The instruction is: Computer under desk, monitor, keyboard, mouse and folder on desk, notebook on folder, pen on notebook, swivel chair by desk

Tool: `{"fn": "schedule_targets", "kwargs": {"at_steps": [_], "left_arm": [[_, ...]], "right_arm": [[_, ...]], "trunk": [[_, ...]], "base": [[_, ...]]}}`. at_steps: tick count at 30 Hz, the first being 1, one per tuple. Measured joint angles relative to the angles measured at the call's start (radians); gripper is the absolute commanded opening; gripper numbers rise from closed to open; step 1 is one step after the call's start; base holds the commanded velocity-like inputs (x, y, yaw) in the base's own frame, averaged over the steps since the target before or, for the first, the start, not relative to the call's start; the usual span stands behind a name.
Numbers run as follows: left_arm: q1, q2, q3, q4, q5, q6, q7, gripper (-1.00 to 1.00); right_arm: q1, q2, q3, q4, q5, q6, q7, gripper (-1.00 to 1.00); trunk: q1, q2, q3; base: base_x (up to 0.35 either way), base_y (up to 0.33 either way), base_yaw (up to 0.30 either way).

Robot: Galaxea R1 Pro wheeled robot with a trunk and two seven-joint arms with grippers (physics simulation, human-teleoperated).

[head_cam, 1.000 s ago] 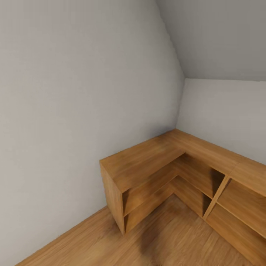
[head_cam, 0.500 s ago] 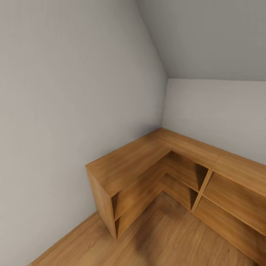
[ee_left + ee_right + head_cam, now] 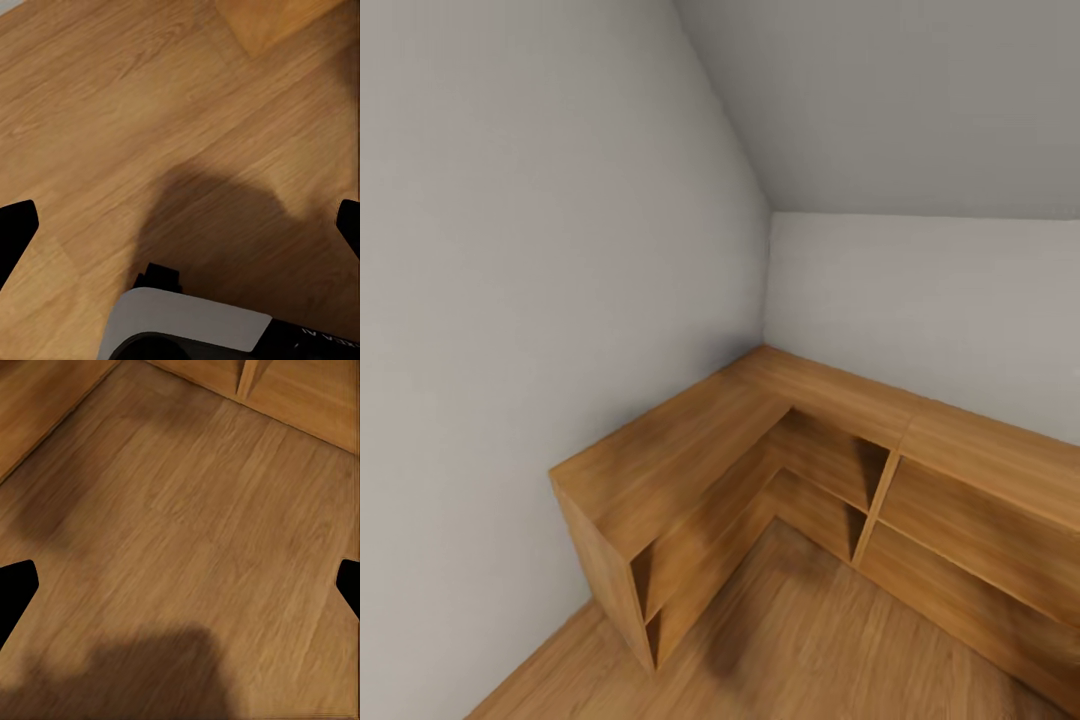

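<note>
Pale grey walls (image 3: 510, 250) meeting in a corner under a sloped ceiling. Against them, an L-shaped, low, open wooden shelf unit (image 3: 690, 450) with bare compartments. Under both jaws, wood-plank floor (image 3: 202, 547), shadowed in patches. Left jaws (image 3: 180, 225) spread wide over bare planks, nothing between; right jaws (image 3: 180, 585) likewise wide, shelf unit's foot beyond them. None of the task's things in sight.

Wooden floor (image 3: 830, 640) carried L-shaped wooden shelf unit (image 3: 690, 450) set into wall corner; open compartments faced room; dark shadow lay on boards
</note>
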Motion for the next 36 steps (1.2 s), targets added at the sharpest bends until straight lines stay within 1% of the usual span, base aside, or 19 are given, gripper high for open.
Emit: {"fn": "schedule_targets", "kwargs": {"at_steps": [15,30,36], "left_arm": [[0.000,-0.004,0.001,0.000,0.000,0.000,0.000,1.00],[0.000,-0.003,0.001,0.002,-0.001,-0.005,-0.002,1.00],[0.000,-0.003,0.001,0.002,0.000,-0.005,-0.001,1.00]], "right_arm": [[0.000,-0.004,0.000,0.000,0.000,0.002,0.000,1.00],[0.000,-0.005,0.000,0.000,0.000,0.002,-0.001,1.00],[0.000,-0.005,0.000,0.000,0.000,0.003,0.000,1.00]], "trunk": [[0.000,0.000,0.000],[0.000,0.000,0.000],[0.000,0.000,0.000]], "base": [[0.015,0.000,-0.260],[0.289,0.000,-0.260],[0.170,0.000,-0.260]]}}
